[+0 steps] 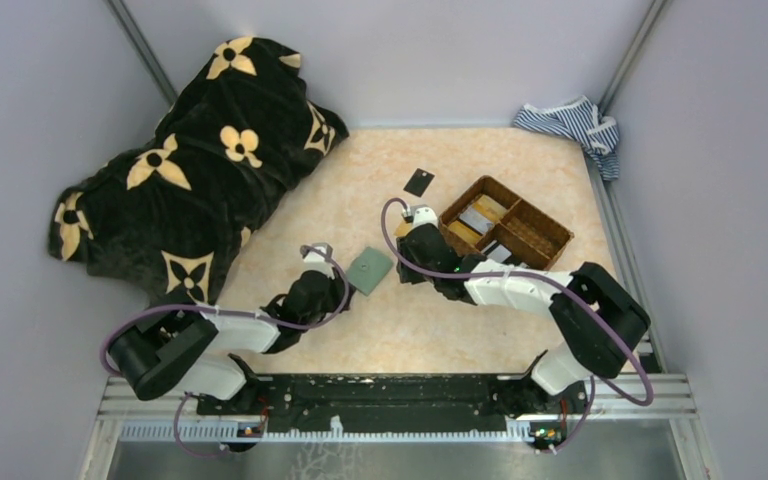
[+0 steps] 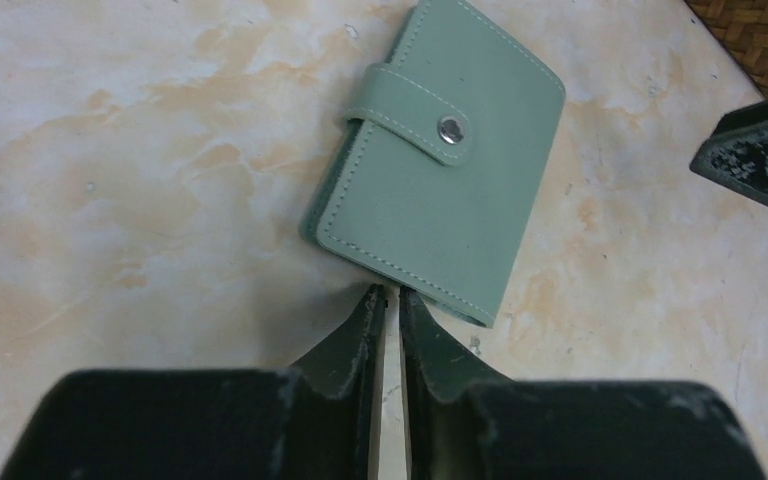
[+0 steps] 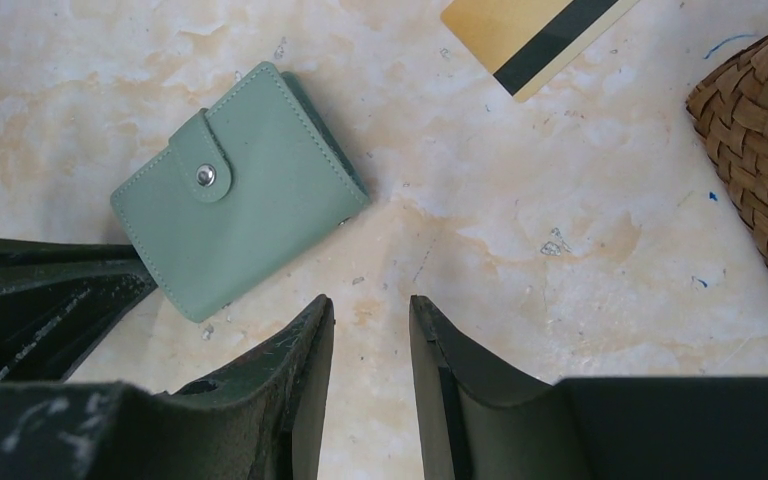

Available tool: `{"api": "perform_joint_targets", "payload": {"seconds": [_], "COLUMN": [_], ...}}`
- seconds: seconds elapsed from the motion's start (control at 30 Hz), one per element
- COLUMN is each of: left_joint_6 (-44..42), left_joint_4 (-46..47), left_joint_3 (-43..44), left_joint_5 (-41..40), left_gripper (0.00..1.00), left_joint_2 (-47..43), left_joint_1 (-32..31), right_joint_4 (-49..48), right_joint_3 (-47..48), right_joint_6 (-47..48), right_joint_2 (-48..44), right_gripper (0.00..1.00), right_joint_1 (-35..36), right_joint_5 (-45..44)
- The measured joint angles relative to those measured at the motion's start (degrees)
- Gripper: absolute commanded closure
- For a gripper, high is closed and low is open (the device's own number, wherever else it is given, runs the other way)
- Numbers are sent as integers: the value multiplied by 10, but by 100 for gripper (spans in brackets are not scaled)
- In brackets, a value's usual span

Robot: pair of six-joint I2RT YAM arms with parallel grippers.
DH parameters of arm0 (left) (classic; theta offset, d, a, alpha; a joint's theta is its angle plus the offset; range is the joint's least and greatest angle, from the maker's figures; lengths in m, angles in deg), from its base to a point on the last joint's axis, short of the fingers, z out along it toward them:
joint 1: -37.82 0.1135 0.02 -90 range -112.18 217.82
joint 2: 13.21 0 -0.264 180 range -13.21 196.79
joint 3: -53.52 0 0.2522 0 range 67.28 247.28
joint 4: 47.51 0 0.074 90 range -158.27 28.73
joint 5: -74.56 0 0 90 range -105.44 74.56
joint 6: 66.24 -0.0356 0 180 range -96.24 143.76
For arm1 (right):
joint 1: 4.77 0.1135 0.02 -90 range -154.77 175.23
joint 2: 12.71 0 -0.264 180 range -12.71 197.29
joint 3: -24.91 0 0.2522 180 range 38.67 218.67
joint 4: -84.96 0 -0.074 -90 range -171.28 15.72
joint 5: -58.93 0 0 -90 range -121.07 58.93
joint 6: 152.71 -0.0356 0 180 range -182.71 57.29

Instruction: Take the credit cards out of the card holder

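- The left hand [image 2: 388, 292] is hovering empty, its fingers pressed almost together.
- The card holder [image 2: 440, 170] is lying flat on the table [image 2: 110, 200], strap snapped down, just beyond those fingertips.
- The right hand [image 3: 372, 305] is hanging spread and empty, with the card holder lying ahead to its left and a gold card [image 3: 525, 30] ahead.

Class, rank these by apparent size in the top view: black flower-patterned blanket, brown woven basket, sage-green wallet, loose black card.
1. Black flower-patterned blanket
2. brown woven basket
3. sage-green wallet
4. loose black card, clearly smaller.
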Motion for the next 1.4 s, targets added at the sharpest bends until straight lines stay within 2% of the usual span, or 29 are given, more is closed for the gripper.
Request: {"api": "perform_joint_targets", "payload": {"seconds": [0.13,0.2,0.37,0.43,0.6,0.73,0.87,0.97,1.07,1.17,1.23,1.4], "left_joint_6": [9,11,1,-9,-49,-62,-78,-94,-102,-107,-111,-120], "left_joint_4": [3,-2,-49,-76,-129,-161,-186,-177,-164,-153,-151,-154], "left_joint_3": [5,8,10,10,14,21,43,52,56,59,63,109], "left_joint_5": [4,3,-24,-38,-75,-115,-163,-165,-146,-130,-127,-113], "left_gripper": [80,72,35,29,29,31,33,33,45,51,52,48], "left_joint_2": [7,8,-40,-83,-161,-169,-143,-118,-94,-70,-53,21], "left_joint_1": [-24,-37,-51,-51,-51,-45,-35,-12,36,87,111,122], "right_joint_4": [0,1,3,1,-4,-15,-24,-26,-31,-38,-35,-24], "right_joint_3": [0,0,-6,-16,-20,-27,-27,-27,-29,-39,-44,-44], "right_joint_6": [0,0,0,2,7,6,4,2,2,2,2,2], "right_joint_2": [0,-1,-21,-38,-36,-17,0,4,4,4,3,-7], "right_gripper": [65,65,66,66,65,66,67,68,69,70,71,71], "right_joint_1": [-2,-7,-30,-40,-52,-54,-54,-54,-54,-54,-54,-54], "right_joint_5": [-1,0,9,10,13,25,40,50,53,56,58,60]}}
